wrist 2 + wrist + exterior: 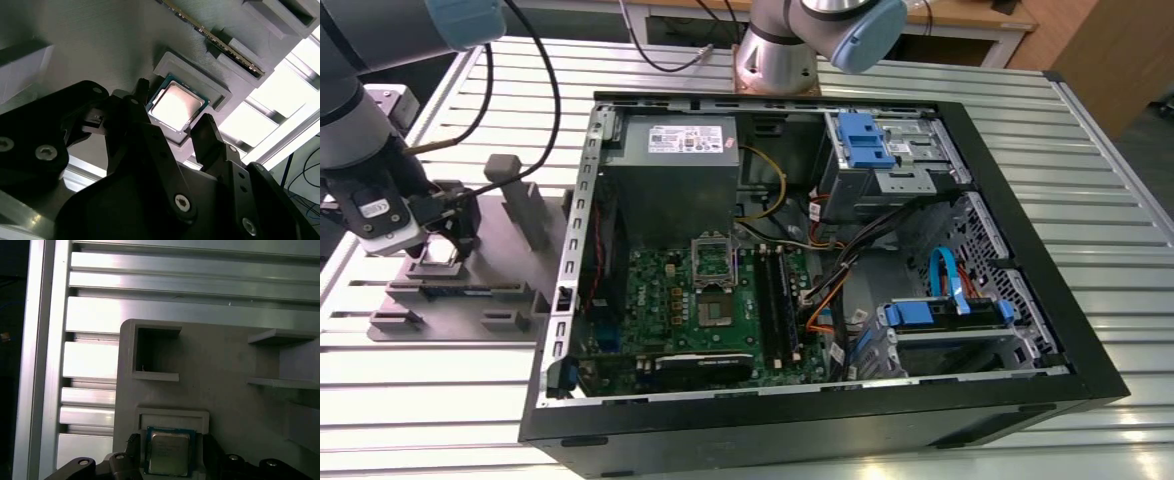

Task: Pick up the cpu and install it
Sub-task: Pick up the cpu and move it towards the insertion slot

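Observation:
The cpu (176, 105), a small square chip with a shiny silver top, lies flat in a shallow recess of the mauve-grey tray (100, 45). My gripper (172, 107) hangs just over it, open, with one black finger on each side of the chip and a small gap to its edges. The first wrist view shows the same: the cpu (169, 454) sits between the two fingers of the gripper (170, 447). In the exterior view the gripper (434, 245) is low over the tray (454, 300) at the exterior view's left, outside the computer case.
The open black computer case (827, 260) lies on the slatted metal table (440, 400). Its green motherboard carries the socket (720, 314), with the raised frame (716, 258) behind it. Upright blocks (520, 205) stand on the tray beside the gripper. Cables and blue drive bays fill the case's right part.

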Robot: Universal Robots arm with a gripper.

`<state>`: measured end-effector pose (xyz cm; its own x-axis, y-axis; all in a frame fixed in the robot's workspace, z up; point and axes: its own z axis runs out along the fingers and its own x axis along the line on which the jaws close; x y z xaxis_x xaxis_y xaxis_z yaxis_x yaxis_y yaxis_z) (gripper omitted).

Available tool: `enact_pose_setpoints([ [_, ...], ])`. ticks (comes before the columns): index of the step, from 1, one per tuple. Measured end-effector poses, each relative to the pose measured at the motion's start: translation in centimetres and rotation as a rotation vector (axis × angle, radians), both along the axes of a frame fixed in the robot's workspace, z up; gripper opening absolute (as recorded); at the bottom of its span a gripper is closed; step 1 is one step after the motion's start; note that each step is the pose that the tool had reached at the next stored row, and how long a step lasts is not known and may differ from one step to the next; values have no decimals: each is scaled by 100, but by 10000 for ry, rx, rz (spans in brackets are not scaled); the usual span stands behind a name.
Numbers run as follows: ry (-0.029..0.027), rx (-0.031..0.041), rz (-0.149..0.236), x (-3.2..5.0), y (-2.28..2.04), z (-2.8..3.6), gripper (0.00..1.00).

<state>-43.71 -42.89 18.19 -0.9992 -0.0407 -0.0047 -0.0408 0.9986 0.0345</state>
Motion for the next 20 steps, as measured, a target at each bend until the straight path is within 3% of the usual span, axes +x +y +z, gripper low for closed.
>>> enact_pose_setpoints([
  [9, 0, 0, 0, 0, 0, -1, 61],
  [11, -2, 2, -1, 0, 1, -3, 59],
  [13, -2, 1, -1, 0, 0, -2, 47],
  [20, 0, 0, 0, 0, 0, -2, 47],
])
